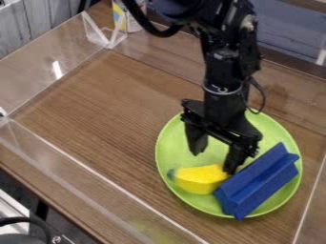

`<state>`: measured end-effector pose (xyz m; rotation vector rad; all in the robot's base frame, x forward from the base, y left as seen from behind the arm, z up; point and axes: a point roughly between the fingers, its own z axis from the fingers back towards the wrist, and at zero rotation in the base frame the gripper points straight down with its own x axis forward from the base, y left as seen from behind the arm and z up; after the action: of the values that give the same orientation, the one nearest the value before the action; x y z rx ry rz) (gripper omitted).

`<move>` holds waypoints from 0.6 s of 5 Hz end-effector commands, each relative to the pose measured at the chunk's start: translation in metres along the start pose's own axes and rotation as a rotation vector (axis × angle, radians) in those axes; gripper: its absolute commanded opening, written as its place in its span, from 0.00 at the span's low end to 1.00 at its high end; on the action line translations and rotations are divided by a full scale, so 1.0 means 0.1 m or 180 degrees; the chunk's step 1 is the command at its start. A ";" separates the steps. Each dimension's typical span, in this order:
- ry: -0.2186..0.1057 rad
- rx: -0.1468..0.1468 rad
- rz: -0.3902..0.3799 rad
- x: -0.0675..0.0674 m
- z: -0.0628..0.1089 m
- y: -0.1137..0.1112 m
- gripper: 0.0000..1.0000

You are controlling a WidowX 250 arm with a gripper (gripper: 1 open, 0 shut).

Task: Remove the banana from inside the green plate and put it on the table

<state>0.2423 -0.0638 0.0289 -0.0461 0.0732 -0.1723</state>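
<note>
Step in hand: reaching for the banana, by the look of it — the lift from the plate is still to be done.
Pincer: the pincer is released, its dark fingers spread apart over the plate, one toward the plate's left side and the other near the blue block. Nothing shows gripped between them.
Banana: the yellow banana lies inside the green plate, toward its near left part, beside the blue block. Its upper right end is partly hidden by the pincer; whether the two touch, I cannot tell.
Green plate: the green plate lies flat on the desk, with banana and block both within its rim.
Blue block: the long blue block sits at a slant on the right of the plate, close to the banana.
Next move: the pincer probably needs to shift a little toward the near side, lower until its fingers straddle the banana, then close and raise it over the rim.
Risk: the block is close — a finger coming down on that side could knock it, or catch it along with the banana.
Place to set down: the bare wood left of the plate looks the likely spot.
</note>
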 end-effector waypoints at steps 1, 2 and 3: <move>-0.0143 -0.0004 0.0002 0.06 0.04 0.01 1.00; -0.0157 -0.0019 0.0005 0.05 0.04 0.02 1.00; -0.0166 -0.0028 0.0008 0.05 0.05 0.02 1.00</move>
<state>0.2438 -0.0635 0.0257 -0.0546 0.0534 -0.1756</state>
